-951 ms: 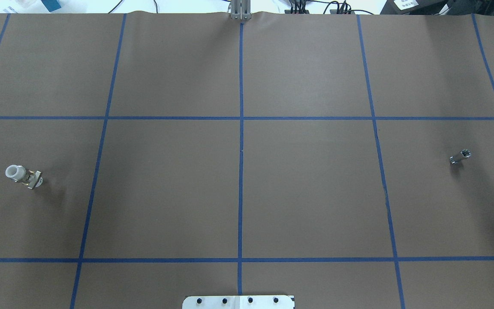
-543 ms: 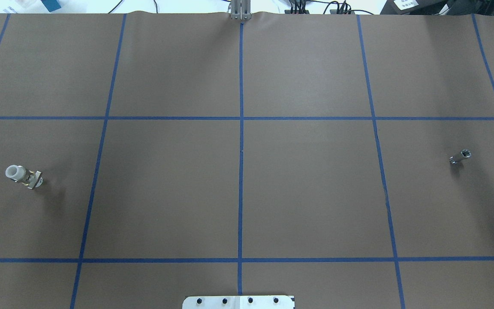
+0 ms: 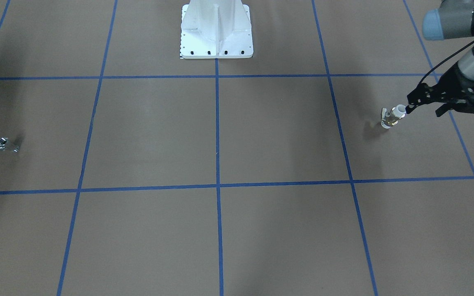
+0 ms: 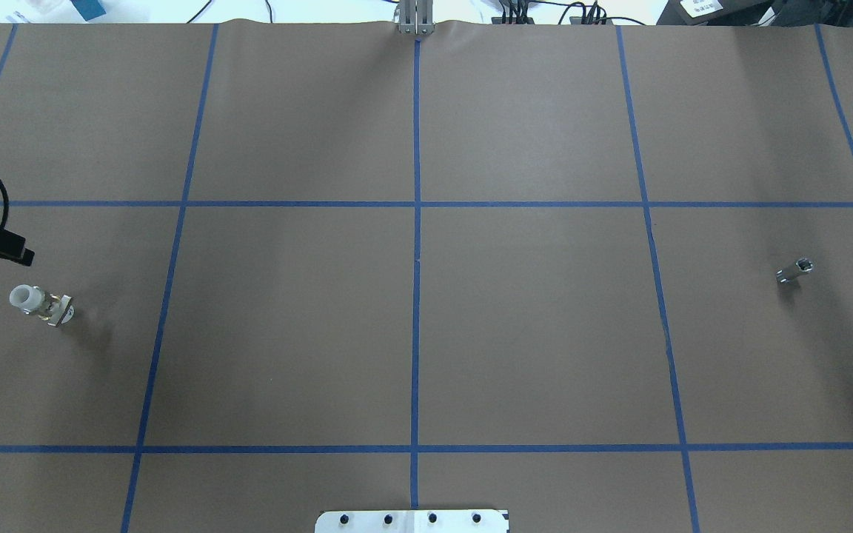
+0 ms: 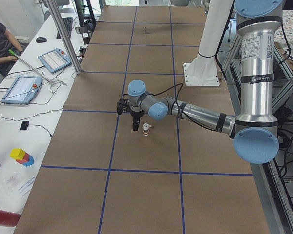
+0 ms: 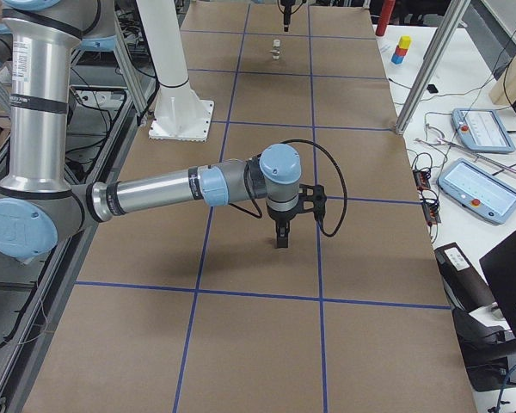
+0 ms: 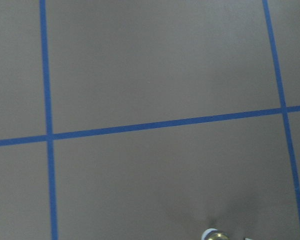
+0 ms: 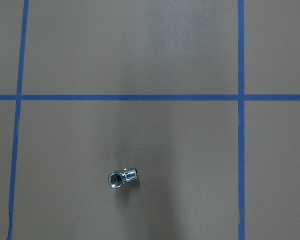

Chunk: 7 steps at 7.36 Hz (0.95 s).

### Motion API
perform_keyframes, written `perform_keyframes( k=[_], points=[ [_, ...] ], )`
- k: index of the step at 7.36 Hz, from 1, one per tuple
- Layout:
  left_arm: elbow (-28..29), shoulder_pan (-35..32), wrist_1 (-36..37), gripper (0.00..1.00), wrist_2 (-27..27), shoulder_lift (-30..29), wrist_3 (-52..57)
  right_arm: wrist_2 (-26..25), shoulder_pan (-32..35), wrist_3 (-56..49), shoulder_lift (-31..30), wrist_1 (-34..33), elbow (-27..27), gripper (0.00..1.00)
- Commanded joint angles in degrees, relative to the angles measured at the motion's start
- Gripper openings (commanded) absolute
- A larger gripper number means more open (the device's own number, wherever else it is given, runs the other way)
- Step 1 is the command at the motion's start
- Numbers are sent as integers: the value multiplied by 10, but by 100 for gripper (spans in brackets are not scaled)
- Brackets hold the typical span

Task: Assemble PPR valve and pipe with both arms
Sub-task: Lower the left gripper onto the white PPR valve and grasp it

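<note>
The left tool [image 3: 424, 107], absent from the overhead view a second ago, has been brought in beside the PPR valve [image 4: 40, 303], spread wide and empty; the pipe [image 4: 794, 271] is left far across the surface [image 4: 412, 333] beneath the right tool [image 6: 281, 237], which is also wide open; grasping is judged next

PPR valve [image 4: 40, 303]: brass body, white collar uppermost, upright on the surface at the overhead view's left edge. Pipe [image 4: 794, 271]: short chrome fitting, standing at right, mouth upward. Left arm [image 5: 200, 114] and right arm [image 6: 155, 194]: grey, light-blue joint caps, extended low over the surface.
</note>
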Motion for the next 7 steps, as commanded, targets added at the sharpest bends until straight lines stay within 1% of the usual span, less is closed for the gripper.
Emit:
perform_keyframes(
  k=[1,2,4,5,6,7],
  points=[
    [0,58,-25,100,24,19,-41,5,-2,0,0,0,-6,100],
    [0,60,-26,99,24,30,-38,4,-5,0,1,0,-16,100],
    [2,61,-26,94,23,31,-40,4,-10,0,2,0,-16,100],
    [5,63,-25,83,24,30,-43,4,-10,0,3,0,-16,100],
    [5,63,-25,34,24,30,-43,5,-10,0,3,0,-16,100],
    [6,63,-24,0,23,25,-44,7,-10,0,3,0,-17,100]
  ],
)
